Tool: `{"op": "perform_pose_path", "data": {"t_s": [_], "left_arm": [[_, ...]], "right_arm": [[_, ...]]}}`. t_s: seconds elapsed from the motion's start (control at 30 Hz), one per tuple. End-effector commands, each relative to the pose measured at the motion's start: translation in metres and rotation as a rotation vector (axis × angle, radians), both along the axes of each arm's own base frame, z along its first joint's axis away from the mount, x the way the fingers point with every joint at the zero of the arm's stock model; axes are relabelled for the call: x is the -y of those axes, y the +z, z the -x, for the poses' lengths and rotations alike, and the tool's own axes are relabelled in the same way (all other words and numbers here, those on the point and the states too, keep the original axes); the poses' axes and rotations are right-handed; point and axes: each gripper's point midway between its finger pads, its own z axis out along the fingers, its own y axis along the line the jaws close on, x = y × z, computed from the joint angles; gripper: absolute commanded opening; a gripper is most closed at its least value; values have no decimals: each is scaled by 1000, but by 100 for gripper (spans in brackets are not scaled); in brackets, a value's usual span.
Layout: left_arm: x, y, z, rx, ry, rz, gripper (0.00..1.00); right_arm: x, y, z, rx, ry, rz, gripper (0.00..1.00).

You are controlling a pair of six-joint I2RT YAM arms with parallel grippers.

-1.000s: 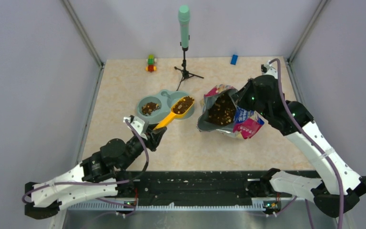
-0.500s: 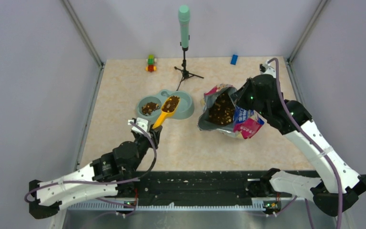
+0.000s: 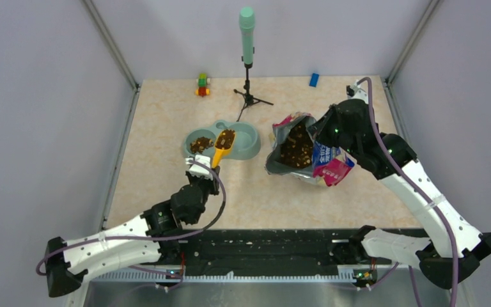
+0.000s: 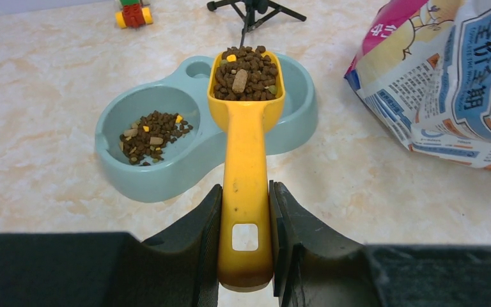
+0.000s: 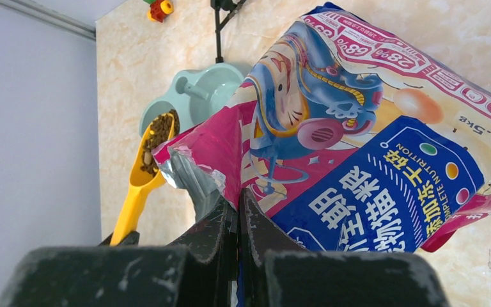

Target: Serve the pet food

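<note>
My left gripper (image 4: 245, 238) (image 3: 206, 170) is shut on the handle of an orange-yellow scoop (image 4: 245, 160) (image 3: 220, 148). Its cup is full of pet food (image 4: 245, 73) (image 3: 225, 138) and hangs over the middle of a pale teal double bowl (image 4: 300, 121) (image 3: 250, 150). The bowl's left well holds a small pile of kibble (image 4: 152, 133) (image 3: 199, 144); the right well is partly hidden behind the scoop. My right gripper (image 5: 238, 211) (image 3: 325, 131) is shut on the rim of the pink-blue cat food bag (image 5: 371, 160) (image 3: 329, 160), holding its mouth open over more kibble (image 3: 296, 147).
A green microphone on a black tripod (image 3: 247, 57) stands just behind the bowl. A small toy of coloured blocks (image 3: 202, 84) and a blue block (image 3: 314, 79) lie near the back wall. Grey walls close in the table on three sides.
My left arm has swung the loaded scoop leftward, from above the bowl's right well to above its middle, turning the handle more upright in the top view. The right gripper and bag stayed put.
</note>
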Motion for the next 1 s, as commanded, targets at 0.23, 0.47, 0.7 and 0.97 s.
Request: {"op": "perform_pose_path", "data": {"t_s": [0.23, 0.47, 0.7, 0.97], "left_arm": [[18, 10, -33, 8, -10, 136, 0], [29, -6, -44, -59, -32, 115, 0], [36, -18, -51, -138, -23, 69, 0], [37, -21, -64, -236, 32, 33, 0]], "right_arm": [[4, 16, 2, 44, -4, -30, 0], [10, 17, 5, 51, -21, -25, 0], [15, 18, 7, 59, -33, -17, 0], [17, 18, 8, 64, -36, -11, 0]]}}
